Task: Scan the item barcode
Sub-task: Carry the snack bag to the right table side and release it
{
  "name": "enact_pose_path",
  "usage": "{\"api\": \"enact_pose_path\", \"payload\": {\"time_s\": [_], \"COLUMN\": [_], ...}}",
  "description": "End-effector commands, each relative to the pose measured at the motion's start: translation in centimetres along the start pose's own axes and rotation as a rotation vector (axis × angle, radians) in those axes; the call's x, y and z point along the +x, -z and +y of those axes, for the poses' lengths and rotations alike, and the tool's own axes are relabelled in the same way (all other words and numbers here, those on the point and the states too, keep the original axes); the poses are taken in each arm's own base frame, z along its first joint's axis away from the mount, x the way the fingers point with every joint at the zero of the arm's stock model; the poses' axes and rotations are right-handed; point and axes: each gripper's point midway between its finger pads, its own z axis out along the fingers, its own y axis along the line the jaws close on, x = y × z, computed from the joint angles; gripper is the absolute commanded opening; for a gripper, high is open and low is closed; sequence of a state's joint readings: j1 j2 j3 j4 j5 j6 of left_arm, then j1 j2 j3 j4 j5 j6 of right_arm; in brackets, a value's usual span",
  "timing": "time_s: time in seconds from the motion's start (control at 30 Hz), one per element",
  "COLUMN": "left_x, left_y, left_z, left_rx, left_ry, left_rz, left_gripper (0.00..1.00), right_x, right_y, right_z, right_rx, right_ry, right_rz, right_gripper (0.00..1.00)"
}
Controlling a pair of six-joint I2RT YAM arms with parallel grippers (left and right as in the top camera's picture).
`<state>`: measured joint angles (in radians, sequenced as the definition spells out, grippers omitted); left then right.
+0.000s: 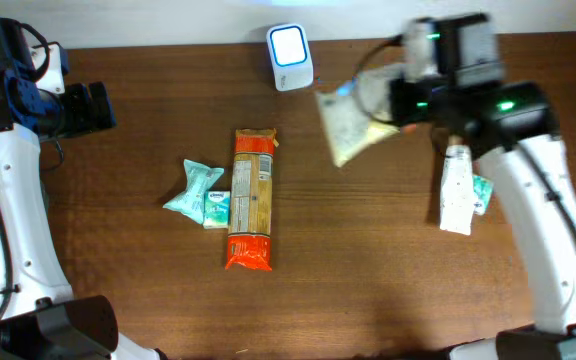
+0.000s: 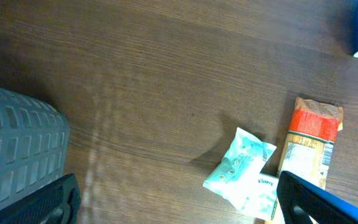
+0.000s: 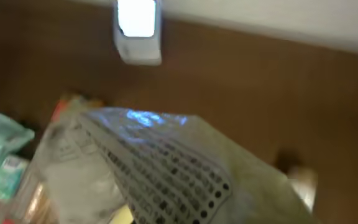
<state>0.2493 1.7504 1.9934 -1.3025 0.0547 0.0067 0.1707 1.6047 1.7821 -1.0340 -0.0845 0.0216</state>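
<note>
Spread beneath everything: a dark brown wooden table. Clenched in the right fingers: a translucent plastic bag of pale grains, held clear of the table and hanging out beyond the fingertips. Blurred in the right wrist view, with a panel of dark print facing up toward that camera; cannot tell where the barcode sits.

Step judged to be presenting the bag to the small white scanner with a lit blue-white window, standing ahead of the right fingertips near the table's far edge, apart from the bag. Next, probably: bring the bag nearer, turn the printed face toward the lit window, hold steady.

Spread wide and grasping nothing: the left fingers, off to the side.

Lying flat well ahead of the left fingers: a long orange-and-tan packet. Behind the right fingers, under that arm: a white tube. Touching the long packet: crumpled teal tissue packs. Touching the tube: a small teal pack.

Nothing seen between bag and scanner.
</note>
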Motion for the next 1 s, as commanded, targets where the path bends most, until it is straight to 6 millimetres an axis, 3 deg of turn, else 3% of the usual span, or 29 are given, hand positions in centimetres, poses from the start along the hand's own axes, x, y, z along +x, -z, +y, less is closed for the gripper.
{"api": "enact_pose_path", "payload": {"time_s": [0.0, 0.13, 0.17, 0.27, 0.4, 0.43, 0.47, 0.53, 0.57, 0.6, 0.7, 0.77, 0.83, 0.87, 0.9, 0.97], "left_x": [-0.1, -0.1, -0.1, -0.1, -0.1, -0.1, -0.1, -0.1, -0.1, -0.1, -0.1, -0.1, -0.1, -0.1, -0.1, -0.1], "left_y": [0.3, 0.3, 0.3, 0.3, 0.3, 0.3, 0.3, 0.3, 0.3, 0.3, 0.3, 0.3, 0.3, 0.3, 0.3, 0.3], "left_z": [0.1, 0.1, 0.1, 0.1, 0.1, 0.1, 0.1, 0.1, 0.1, 0.1, 0.1, 0.1, 0.1, 0.1, 0.1, 0.1], "left_rx": [0.0, 0.0, 0.0, -0.001, 0.0, -0.001, 0.0, 0.0, -0.001, -0.001, 0.0, 0.0, -0.001, -0.001, 0.0, 0.0], "left_ry": [-0.007, -0.007, -0.007, -0.007, -0.007, -0.007, -0.007, -0.007, -0.007, -0.007, -0.007, -0.007, -0.007, -0.007, -0.007, -0.007], "left_rz": [-0.008, -0.008, -0.008, -0.009, -0.008, -0.009, -0.008, -0.008, -0.009, -0.009, -0.008, -0.008, -0.009, -0.009, -0.008, -0.008], "left_gripper": [0.99, 0.99, 0.99, 0.99, 0.99, 0.99, 0.99, 0.99, 0.99, 0.99, 0.99, 0.99, 0.99, 0.99, 0.99, 0.99], "right_x": [2.9, 7.8, 9.8, 14.6, 18.9, 19.1, 18.8, 17.9, 17.0, 16.3, 17.0, 19.0, 22.4, 22.9, 22.8, 20.8], "right_y": [-0.2, -1.9, -2.5, -3.5, -4.3, -4.6, -4.6, -4.5, -4.4, -4.3, -4.1, -3.0, 0.4, 2.2, 3.8, 7.1], "right_z": [-5.6, -14.5, -17.4, -22.6, -26.5, -26.7, -27.0, -27.6, -26.8, -26.0, -25.2, -25.9, -27.5, -27.8, -27.9, -27.3], "right_rx": [-0.038, -0.026, -0.033, -0.033, 0.04, 0.044, 0.047, 0.045, -0.016, -0.08, -0.086, 0.056, 0.356, 0.445, 0.498, 0.538], "right_ry": [-0.235, -0.505, -0.602, -0.782, -0.89, -0.886, -0.877, -0.973, -0.964, -0.958, -0.994, -1.025, -1.152, -1.163, -1.156, -1.128], "right_rz": [0.099, 0.154, 0.147, 0.091, 0.029, 0.019, 0.002, -0.045, -0.065, -0.082, -0.039, 0.043, 0.178, 0.21, 0.228, 0.224], "right_gripper": [0.04, 0.04, 0.04, 0.04, 0.04, 0.09, 0.27, 0.47, 0.64, 0.99, 0.99, 0.99, 0.99, 0.99, 0.99, 0.99]}}
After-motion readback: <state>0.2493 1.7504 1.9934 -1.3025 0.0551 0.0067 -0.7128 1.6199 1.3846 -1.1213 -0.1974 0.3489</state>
